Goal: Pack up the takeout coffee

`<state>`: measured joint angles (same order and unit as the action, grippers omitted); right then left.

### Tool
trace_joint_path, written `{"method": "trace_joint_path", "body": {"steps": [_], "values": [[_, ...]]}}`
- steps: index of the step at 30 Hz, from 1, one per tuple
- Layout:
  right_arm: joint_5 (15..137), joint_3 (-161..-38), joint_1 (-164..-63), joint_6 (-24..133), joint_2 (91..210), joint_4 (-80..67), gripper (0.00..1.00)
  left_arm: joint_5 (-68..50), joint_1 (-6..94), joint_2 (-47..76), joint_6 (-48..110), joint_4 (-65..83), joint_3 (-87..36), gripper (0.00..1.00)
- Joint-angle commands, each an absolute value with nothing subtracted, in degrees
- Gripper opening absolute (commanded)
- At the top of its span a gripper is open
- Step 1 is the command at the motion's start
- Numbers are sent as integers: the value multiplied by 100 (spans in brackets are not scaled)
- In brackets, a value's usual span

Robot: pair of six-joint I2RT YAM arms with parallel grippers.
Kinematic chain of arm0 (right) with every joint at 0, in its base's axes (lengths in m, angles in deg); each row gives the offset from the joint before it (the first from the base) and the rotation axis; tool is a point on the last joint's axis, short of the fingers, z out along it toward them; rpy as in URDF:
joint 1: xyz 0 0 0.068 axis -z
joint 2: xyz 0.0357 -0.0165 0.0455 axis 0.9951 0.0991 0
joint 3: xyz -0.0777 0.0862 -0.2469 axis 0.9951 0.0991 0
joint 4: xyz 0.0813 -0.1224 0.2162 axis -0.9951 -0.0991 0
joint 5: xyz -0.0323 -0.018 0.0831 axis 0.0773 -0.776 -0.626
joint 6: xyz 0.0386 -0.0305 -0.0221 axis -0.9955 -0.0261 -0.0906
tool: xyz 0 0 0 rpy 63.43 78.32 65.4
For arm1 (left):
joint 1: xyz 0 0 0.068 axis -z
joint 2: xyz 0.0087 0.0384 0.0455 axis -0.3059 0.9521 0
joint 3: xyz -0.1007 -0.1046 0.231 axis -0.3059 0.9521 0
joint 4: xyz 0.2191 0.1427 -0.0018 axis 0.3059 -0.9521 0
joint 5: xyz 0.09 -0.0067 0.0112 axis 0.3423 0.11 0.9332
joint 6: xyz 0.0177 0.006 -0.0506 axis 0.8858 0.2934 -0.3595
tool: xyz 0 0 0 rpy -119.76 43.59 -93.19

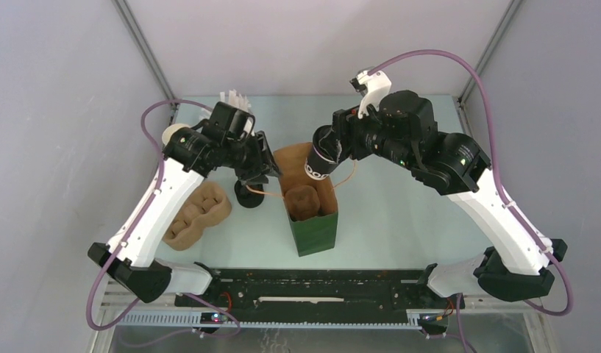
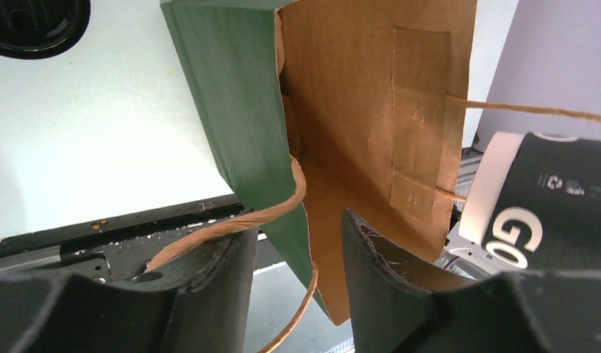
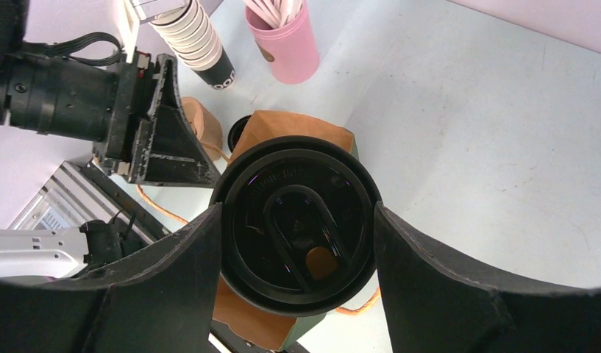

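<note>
One green paper bag [image 1: 312, 232], one lidded coffee cup [image 3: 297, 220], one stack of lidless cups [image 3: 198, 40], one stack of black lids [image 2: 32, 26], one pink cup of sticks [image 3: 286, 48], two brown pulp trays [image 1: 198, 213].

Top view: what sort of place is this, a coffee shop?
Likely a robot test bench staged as a café counter: a takeout coffee above a green paper bag, stacked paper cups and a pink cup, on a grey-walled table.
</note>
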<state>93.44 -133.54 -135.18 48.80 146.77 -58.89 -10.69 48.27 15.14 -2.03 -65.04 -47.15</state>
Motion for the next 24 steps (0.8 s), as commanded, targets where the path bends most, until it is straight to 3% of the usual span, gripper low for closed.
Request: {"method": "trace_joint_path", "body": {"steps": [1, 9, 12, 18, 24], "values": [[9466, -13629, -13632, 4947, 14752, -5833, 33, -1127, 4805, 1518, -371, -5827, -4464, 51], [9537, -13787, -13735, 5006, 14880, -5949, 33, -606, 4811, 1546, -379, -5815, -4366, 38], [9537, -13783, -13748, 5011, 14907, -5962, 33, -582, 4877, 1609, -465, -5721, -4344, 43], [9537, -13715, -13766, 4993, 14899, -5954, 33, -460, 4978, 1763, -525, -5676, -4293, 44], [9561, -13707, -13807, 5001, 14899, -5926, 33, -331, 5031, 1903, -514, -5563, -4336, 34]]}}
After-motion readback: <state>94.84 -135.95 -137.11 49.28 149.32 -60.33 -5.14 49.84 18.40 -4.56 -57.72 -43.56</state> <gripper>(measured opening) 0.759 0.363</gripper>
